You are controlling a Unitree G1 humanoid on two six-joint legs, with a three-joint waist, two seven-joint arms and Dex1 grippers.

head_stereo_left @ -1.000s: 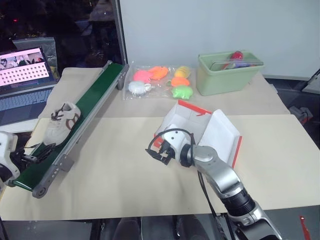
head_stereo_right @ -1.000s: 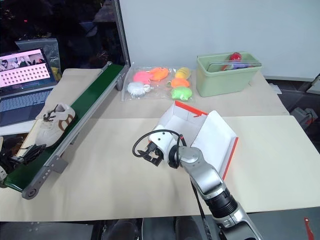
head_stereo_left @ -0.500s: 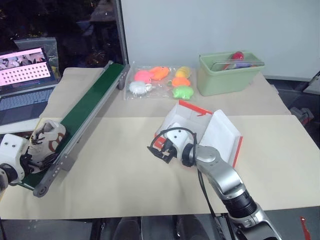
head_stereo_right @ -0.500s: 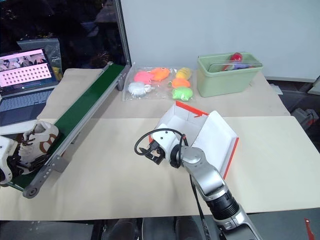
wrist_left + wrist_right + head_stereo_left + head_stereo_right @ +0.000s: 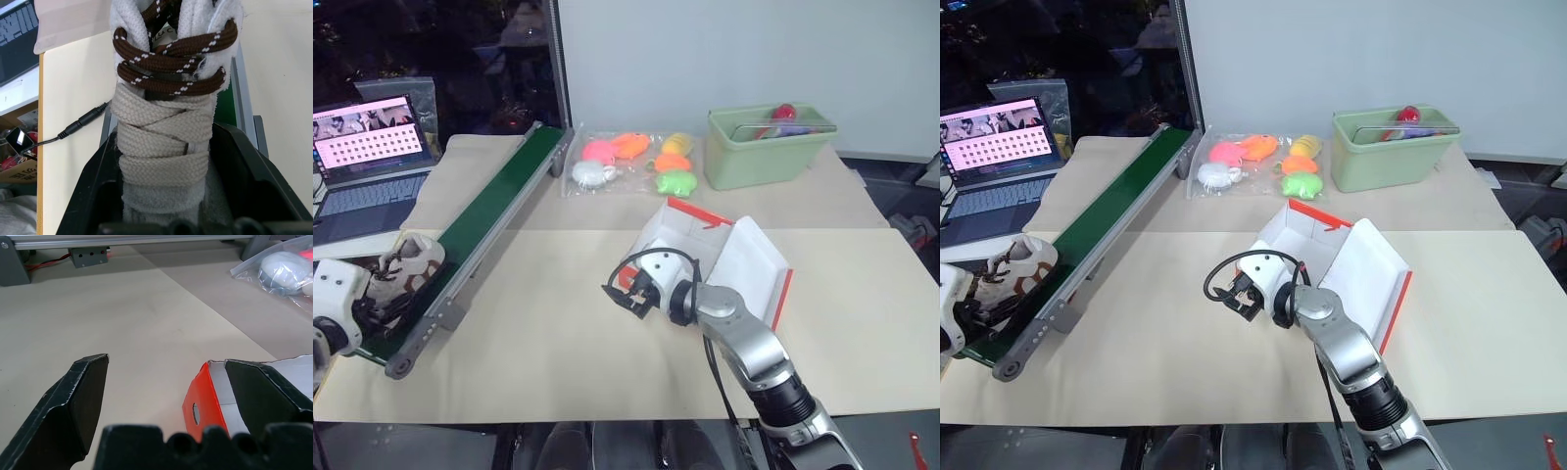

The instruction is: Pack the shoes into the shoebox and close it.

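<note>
Gripping a shoe btwn its fingers, L hand sits well apart from shoebox, which lies just beside spread R hand.

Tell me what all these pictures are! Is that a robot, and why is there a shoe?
Yes, it is a robot with two arms, and each arm ends in a black claw. Two pictures come from cameras in its head, looking down at a table. Two more come from little cameras on its wrists.

The left claw is shut on a white shoe with brown laces, which sits on a green belt. The right claw is open beside an orange-red shoebox whose lid is flipped open.

Also on the table are bright toys in clear bags and a pale green bin. A laptop stands to the left.
</note>
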